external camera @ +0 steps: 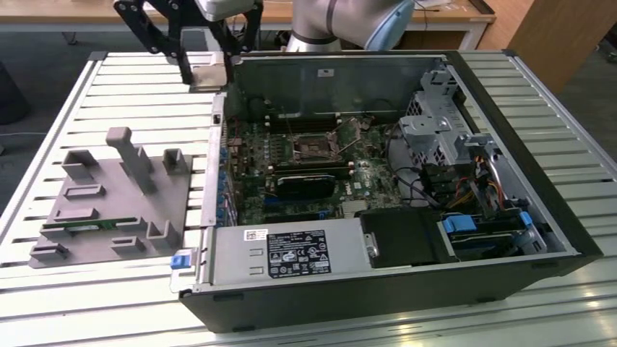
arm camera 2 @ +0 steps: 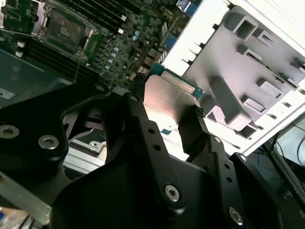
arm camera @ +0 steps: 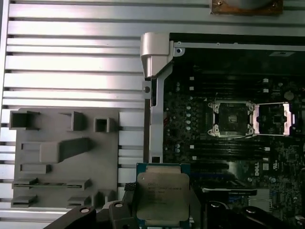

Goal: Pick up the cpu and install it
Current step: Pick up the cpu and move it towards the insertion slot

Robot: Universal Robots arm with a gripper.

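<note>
1. Gripper (external camera: 209,66): fingers closed in on the cpu (external camera: 210,76), one black finger (arm camera 2: 138,119) on each of two opposite edges. Nothing else is in its grasp.
2. In both wrist views the grip is plain: gripper (arm camera 2: 166,113) w/ the chip's metal face (arm camera 2: 164,93) catching light. In the first wrist view the gripper (arm camera: 164,212) has the cpu (arm camera: 163,196) flat side up, w/ a green rim round the silver lid.
3. Cpu position: held in the air, clear of the table (external camera: 135,94). In the exterior view it sits by the far corner of the open pc case (external camera: 405,289), on the exterior view's left.
4. Socket (external camera: 313,148) on the motherboard (external camera: 371,177): dark square, well apart from the cpu. Its metal frame (arm camera: 274,119) is swung open beside it, and the seat (arm camera: 232,119) is bare.
5. Grey tray (external camera: 188,199) on the slatted table, at the exterior view's left of the case. It has several raised posts and slots, w/ a thin green memory stick (external camera: 85,225) lying in one slot near the front edge. Tray also seen in both wrist views (arm camera 2: 224,62) (arm camera: 28,157).
6. Arm body (external camera: 337,25) stands behind the case, at the far side.
</note>
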